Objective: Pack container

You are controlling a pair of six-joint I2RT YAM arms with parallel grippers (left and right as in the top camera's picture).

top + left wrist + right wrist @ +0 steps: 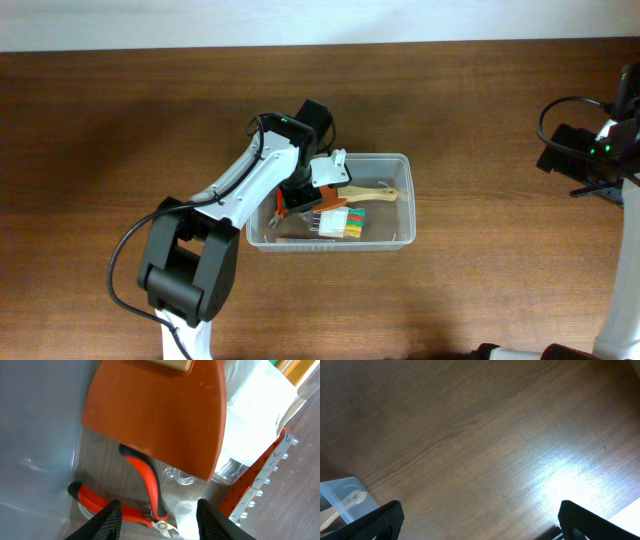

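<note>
The clear plastic container [400, 238] sits mid-table. Inside lie red-handled pliers [145, 480], a brown spatula with a wooden handle [375, 194], a white packet with coloured items [342, 222] and an orange strip with metal bits [257, 480]. My left gripper [159, 522] is open inside the container's left end, its fingers on either side of the pliers' head, just above it; the spatula blade [160, 410] lies ahead of it. My right gripper [480, 520] is open and empty over bare table at the far right. A corner of the container [342, 497] shows in the right wrist view.
The left arm [250, 180] reaches over the container's left rim. The right arm's gripper and forearm hang over the table's right side. Brown wooden table [120, 120] surrounds the container.
</note>
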